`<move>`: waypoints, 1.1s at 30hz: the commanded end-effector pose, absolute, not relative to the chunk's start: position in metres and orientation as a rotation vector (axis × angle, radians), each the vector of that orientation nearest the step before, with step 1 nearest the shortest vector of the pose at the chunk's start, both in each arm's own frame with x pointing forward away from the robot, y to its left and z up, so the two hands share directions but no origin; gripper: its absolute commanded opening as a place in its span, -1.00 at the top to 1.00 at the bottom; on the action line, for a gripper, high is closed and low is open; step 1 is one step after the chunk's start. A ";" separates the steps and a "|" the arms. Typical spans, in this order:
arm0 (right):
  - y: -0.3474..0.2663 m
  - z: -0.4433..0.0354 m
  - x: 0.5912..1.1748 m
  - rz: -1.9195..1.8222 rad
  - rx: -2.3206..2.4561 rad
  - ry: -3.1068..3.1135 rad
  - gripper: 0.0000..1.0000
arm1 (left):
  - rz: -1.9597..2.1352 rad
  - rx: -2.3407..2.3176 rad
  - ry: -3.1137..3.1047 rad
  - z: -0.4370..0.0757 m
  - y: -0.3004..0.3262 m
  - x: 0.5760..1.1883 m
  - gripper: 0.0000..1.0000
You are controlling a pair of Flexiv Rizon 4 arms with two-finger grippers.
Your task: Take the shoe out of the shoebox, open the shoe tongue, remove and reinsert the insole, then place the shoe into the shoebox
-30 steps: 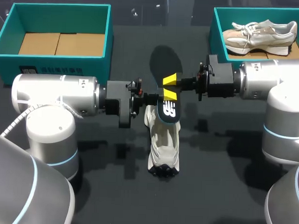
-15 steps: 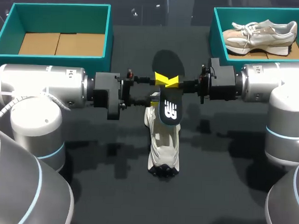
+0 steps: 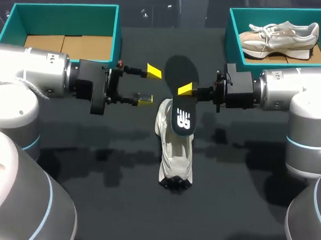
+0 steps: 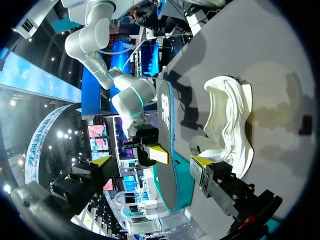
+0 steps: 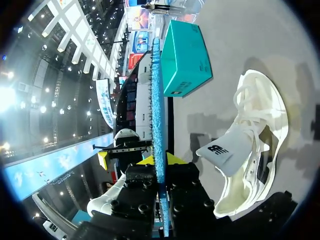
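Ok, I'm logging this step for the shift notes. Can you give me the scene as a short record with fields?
Insole: dark, held roughly flat above the shoe
Right fingers: shut on the insole
Left fingers: open, holding nothing, apart from the insole
Shoe: white, on the table between the arms
Left box: teal, only its cardboard floor shows
Right box: teal, holds a second shoe
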State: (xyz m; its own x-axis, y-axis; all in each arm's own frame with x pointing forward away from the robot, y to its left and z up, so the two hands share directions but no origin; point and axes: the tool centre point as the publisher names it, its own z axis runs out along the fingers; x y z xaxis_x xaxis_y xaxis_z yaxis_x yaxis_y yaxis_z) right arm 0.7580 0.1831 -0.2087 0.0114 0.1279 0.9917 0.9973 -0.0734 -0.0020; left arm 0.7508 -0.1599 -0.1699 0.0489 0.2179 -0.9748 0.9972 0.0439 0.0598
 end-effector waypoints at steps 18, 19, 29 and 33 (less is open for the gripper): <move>0.184 -0.209 0.757 -1.194 -1.365 -1.264 1.00 | -0.962 1.392 1.526 -0.162 -0.151 0.754 -1.00; 0.184 -0.209 0.757 -1.194 -1.365 -1.264 1.00 | -0.948 1.400 1.574 -0.160 -0.149 0.757 -1.00; 0.184 -0.209 0.757 -1.194 -1.365 -1.264 1.00 | -0.699 1.514 1.774 -0.136 -0.142 0.772 -1.00; 0.184 -0.209 0.757 -1.194 -1.365 -1.264 1.00 | -0.699 1.514 1.774 -0.136 -0.142 0.772 -1.00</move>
